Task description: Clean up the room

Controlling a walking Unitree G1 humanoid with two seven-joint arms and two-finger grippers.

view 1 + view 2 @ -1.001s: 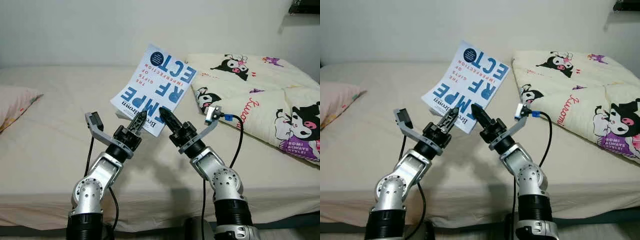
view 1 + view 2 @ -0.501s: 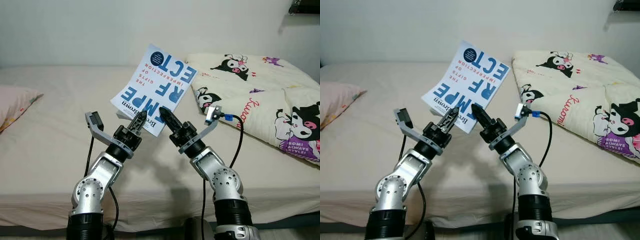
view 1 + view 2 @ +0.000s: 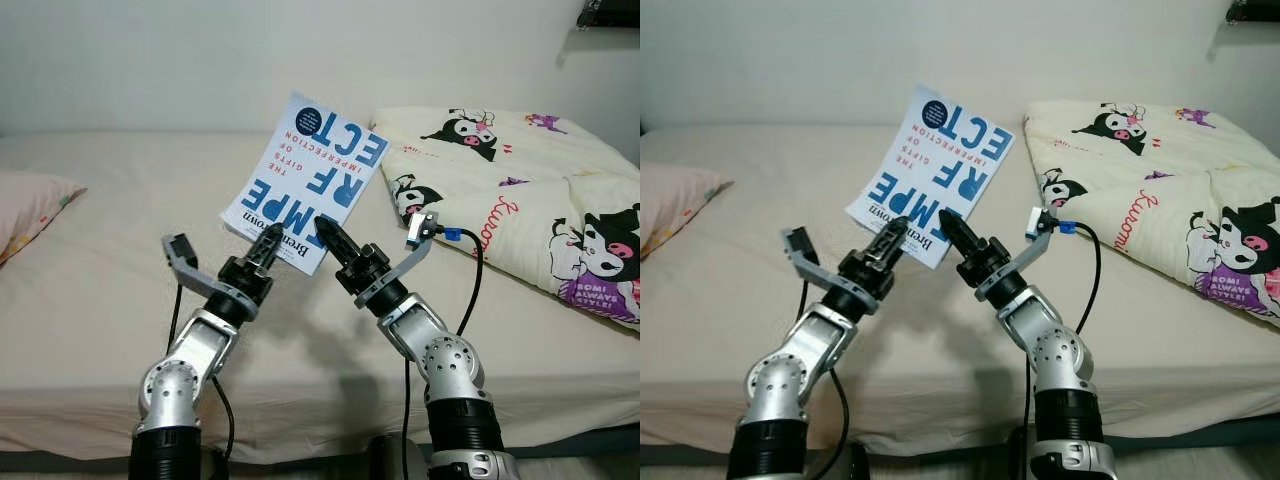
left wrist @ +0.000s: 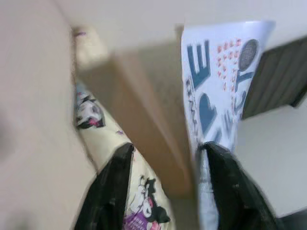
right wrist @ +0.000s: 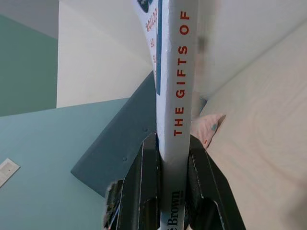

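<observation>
The book [image 3: 312,183] is held up above the bed [image 3: 110,250], w/ its long axis tilted up and away. It is clamped at the spine end by the right pincer [image 3: 325,232]. The left pincer [image 3: 268,240] is spread open, one finger beside the cover; it is nearer the low corner, approx. level w/ the right.

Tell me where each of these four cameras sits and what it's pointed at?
Left eye view: on the head, looking down over the bed; both silver arms lift a book.
Right eye view: beside it, same scene, plus the cartoon quilt.
Left wrist view: along the left gripper, fingers apart beside the cover.
Right wrist view: along the right gripper, shut on the book's spine.
All four share the book.
</observation>
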